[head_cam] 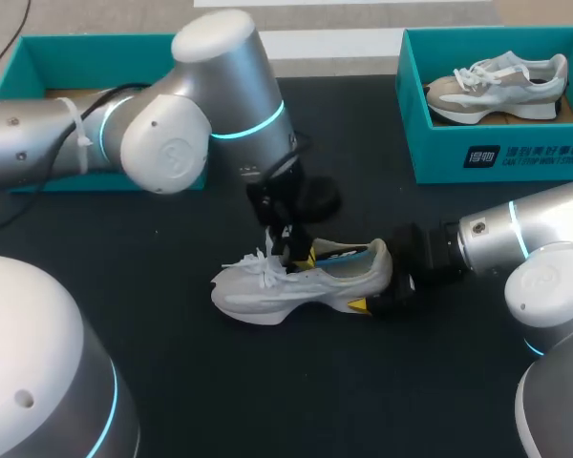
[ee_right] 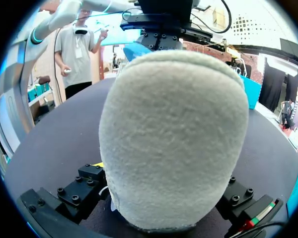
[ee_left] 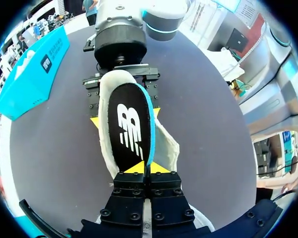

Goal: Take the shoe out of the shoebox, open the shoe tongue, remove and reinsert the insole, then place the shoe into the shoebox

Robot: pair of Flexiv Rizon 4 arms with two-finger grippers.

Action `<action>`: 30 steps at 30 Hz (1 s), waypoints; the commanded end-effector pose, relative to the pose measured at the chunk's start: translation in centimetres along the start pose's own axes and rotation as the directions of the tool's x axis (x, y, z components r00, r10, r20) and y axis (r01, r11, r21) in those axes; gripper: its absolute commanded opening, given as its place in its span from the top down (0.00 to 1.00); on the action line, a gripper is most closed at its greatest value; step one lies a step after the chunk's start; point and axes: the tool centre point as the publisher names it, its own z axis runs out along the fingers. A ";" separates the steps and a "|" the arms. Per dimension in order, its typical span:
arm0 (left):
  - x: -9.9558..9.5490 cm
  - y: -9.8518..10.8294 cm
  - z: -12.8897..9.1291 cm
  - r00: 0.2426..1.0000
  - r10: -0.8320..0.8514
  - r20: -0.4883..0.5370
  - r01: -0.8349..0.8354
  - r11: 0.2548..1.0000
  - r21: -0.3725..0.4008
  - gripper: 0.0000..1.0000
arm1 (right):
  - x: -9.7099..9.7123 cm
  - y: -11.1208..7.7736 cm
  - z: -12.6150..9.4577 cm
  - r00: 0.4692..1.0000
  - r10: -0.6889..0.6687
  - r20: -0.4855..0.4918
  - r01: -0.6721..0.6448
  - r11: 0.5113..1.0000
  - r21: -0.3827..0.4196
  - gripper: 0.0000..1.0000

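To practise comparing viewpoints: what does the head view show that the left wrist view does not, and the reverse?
Only the head view: the white laces and the left arm coming in over them. Only the left wrist view: nearly the whole black top face of the insole with its white mark, its near end in the left pincer. Both: the white shoe on the black table, its heel held by the right pincer.
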 end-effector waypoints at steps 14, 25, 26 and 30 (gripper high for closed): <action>0.7 -3.5 -2.7 0.997 0.057 0.048 -0.061 0.994 0.095 1.00 | 0.0 -0.1 0.2 1.000 0.000 0.001 0.000 1.000 0.003 1.00; -0.4 -7.1 -3.0 0.994 0.104 0.042 -0.108 0.987 0.115 1.00 | 0.0 -0.1 0.2 1.000 0.000 0.001 0.000 1.000 0.003 1.00; -0.5 -7.3 -2.9 0.993 0.107 0.045 -0.111 0.987 0.112 1.00 | 0.0 -0.1 0.2 1.000 0.000 0.001 0.000 1.000 0.003 1.00; -0.5 -7.5 -2.5 0.991 0.121 0.049 -0.125 0.987 0.103 1.00 | 0.0 -0.1 0.2 1.000 0.000 0.001 0.000 1.000 0.003 1.00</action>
